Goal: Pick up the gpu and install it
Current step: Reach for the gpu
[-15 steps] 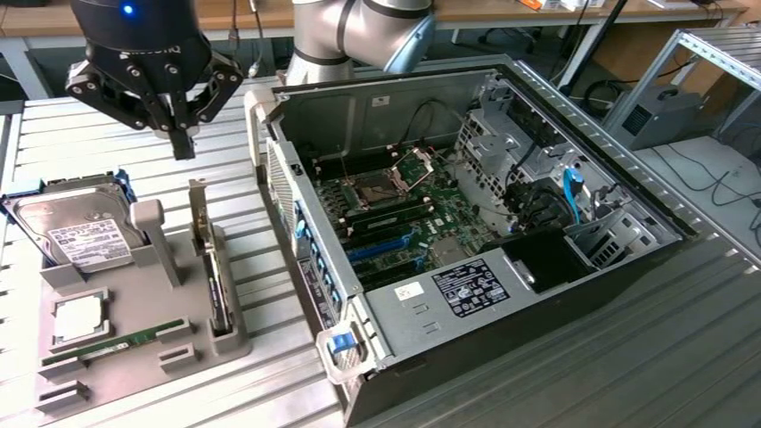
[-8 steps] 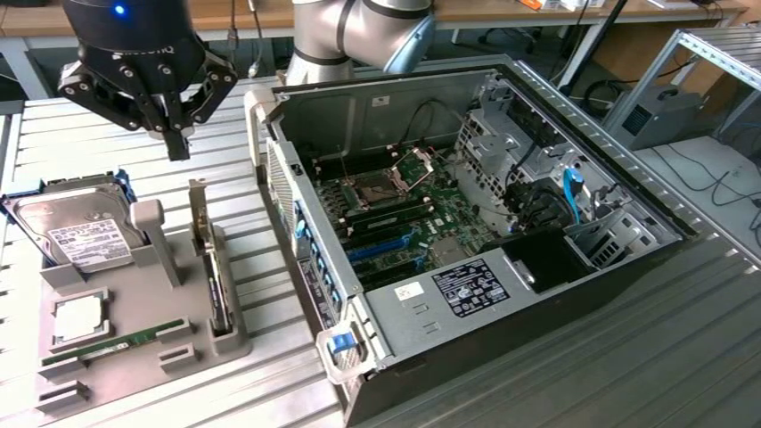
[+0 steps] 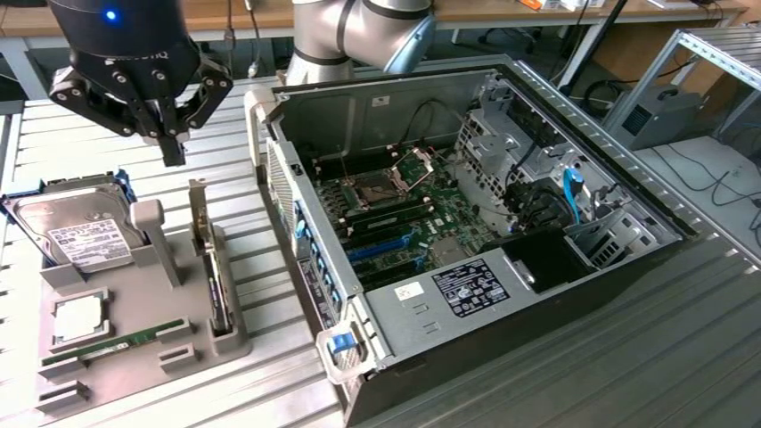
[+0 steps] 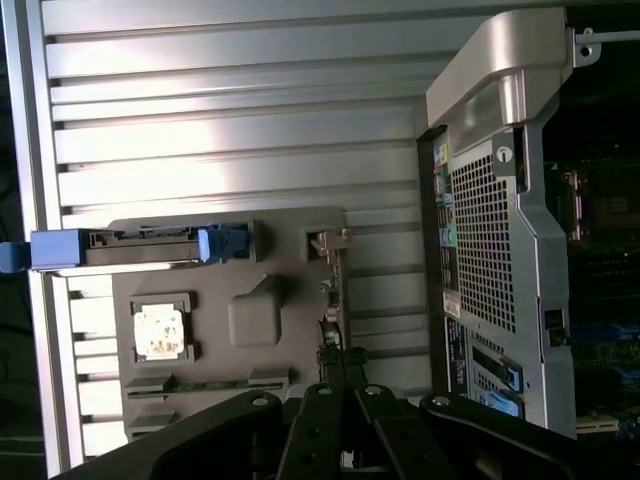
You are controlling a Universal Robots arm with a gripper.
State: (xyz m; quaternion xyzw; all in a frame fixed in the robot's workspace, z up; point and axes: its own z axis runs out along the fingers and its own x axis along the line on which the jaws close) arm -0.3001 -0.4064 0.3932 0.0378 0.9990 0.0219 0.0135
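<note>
The gpu [image 3: 209,260] stands on edge in a slot of the grey parts holder [image 3: 143,308], at the exterior view's left; I see it edge-on as a thin strip with its metal bracket end uppermost. From the wrist the gpu [image 4: 334,290] is a narrow dark line on the holder [image 4: 250,310]. My gripper [image 3: 174,153] hangs above the holder's far end, a little short of the card, with its fingers shut together and nothing between them. In the wrist view the gripper [image 4: 340,385] sits just off the card's near end.
An open computer case [image 3: 476,223] with its motherboard [image 3: 405,223] exposed lies beside the holder, at the exterior view's right. A silver hard drive [image 3: 74,234], a processor chip [image 3: 78,321] and a memory stick [image 3: 119,343] also rest in the holder. Slatted metal tabletop [image 3: 666,357] surrounds everything.
</note>
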